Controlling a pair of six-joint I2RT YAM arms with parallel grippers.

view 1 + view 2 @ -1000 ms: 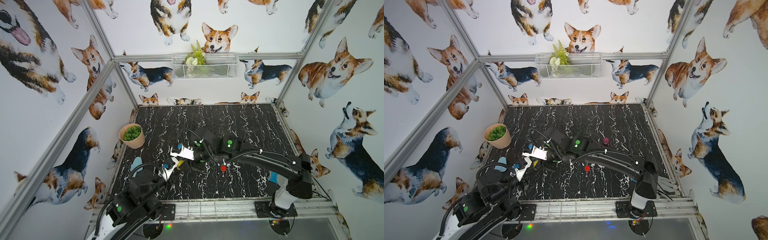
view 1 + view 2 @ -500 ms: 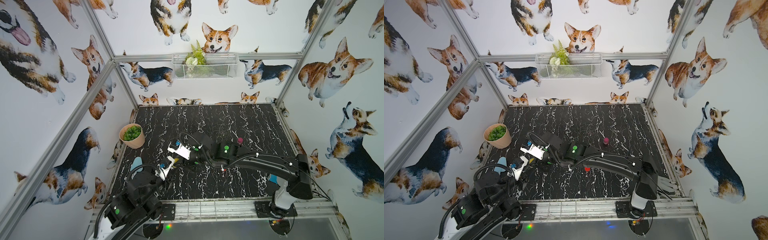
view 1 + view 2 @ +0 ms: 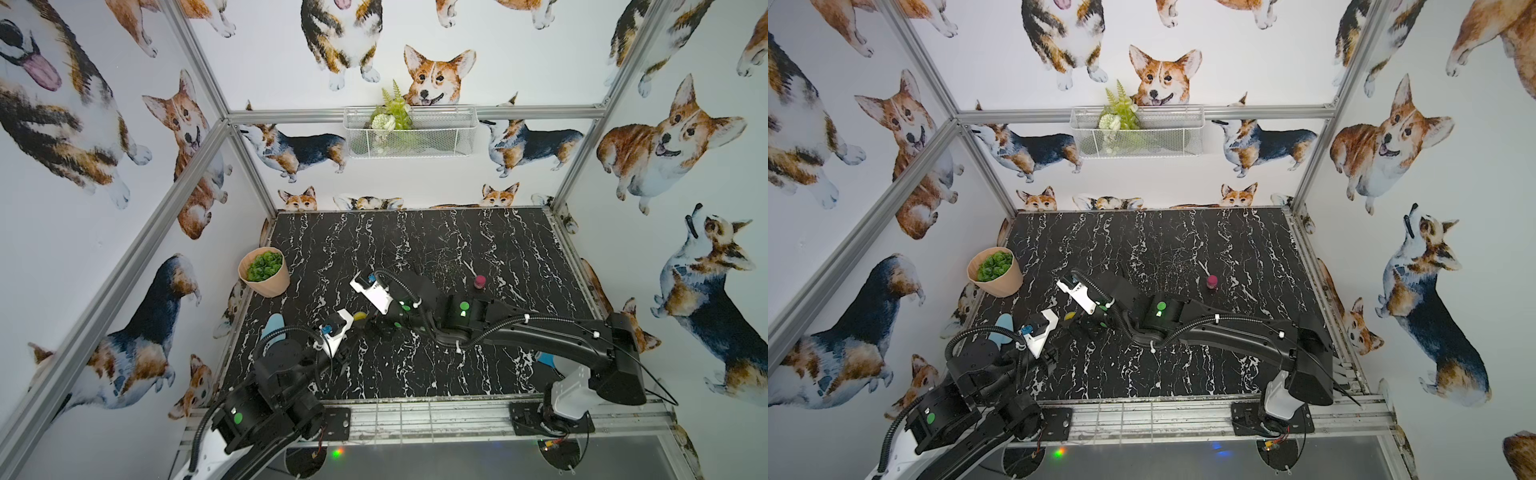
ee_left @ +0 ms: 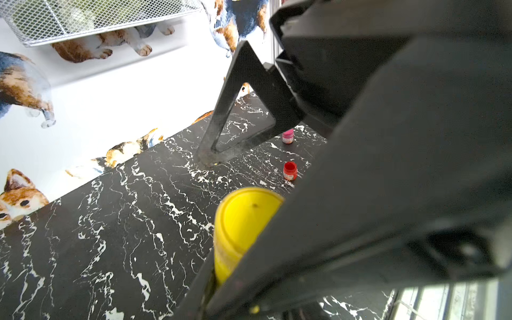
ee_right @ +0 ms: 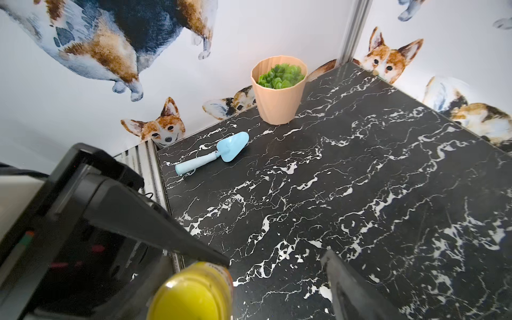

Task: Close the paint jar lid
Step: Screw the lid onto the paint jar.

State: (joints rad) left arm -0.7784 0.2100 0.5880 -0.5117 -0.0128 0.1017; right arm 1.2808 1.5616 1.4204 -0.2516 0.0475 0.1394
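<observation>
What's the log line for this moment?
left gripper: jaws shut on yellow paint jar | right gripper: jaws open | lid: on jar

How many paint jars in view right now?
3. Yellow paint jar: gripped by the left gripper. Red paint jar: standing beyond it, seen only in the left wrist view. Pink paint jar: standing farther back, right of centre. More could hide under the right arm.

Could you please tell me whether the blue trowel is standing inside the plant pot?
No, the blue trowel lies flat on the black marble table, apart from the plant pot.
</observation>
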